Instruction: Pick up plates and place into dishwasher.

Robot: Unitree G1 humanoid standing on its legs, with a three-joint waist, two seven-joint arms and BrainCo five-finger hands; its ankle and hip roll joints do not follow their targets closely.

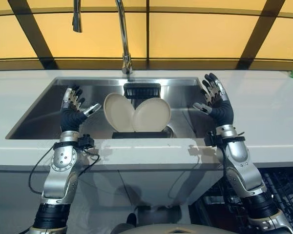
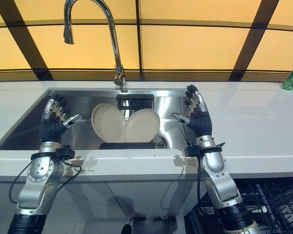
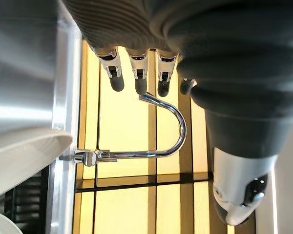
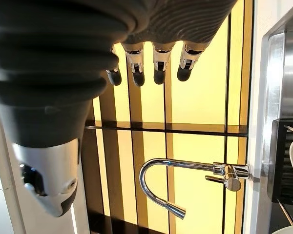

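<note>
Here, landmark: sink (image 1: 39,114).
Plates: two cream plates (image 1: 136,113) standing on edge in a dark rack (image 1: 139,134) at the sink's middle, faces leaning together.
Left hand (image 1: 72,109): fingers spread, empty, over the sink's left part.
Right hand (image 1: 216,101): fingers spread, empty, over the sink's right edge.
Relation: plates lie between both hands; left hand judged slightly nearer.
Dishwasher rack (image 1: 283,190): below the sink, to its right.

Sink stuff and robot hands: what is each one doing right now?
Left plate: standing on edge in the rack, leaning on the other.
Right plate: standing on edge, untouched.
Faucet: no water visible.
Left hand: open, empty.
Right hand: open, empty.
Dishwasher rack: pulled out.
</note>
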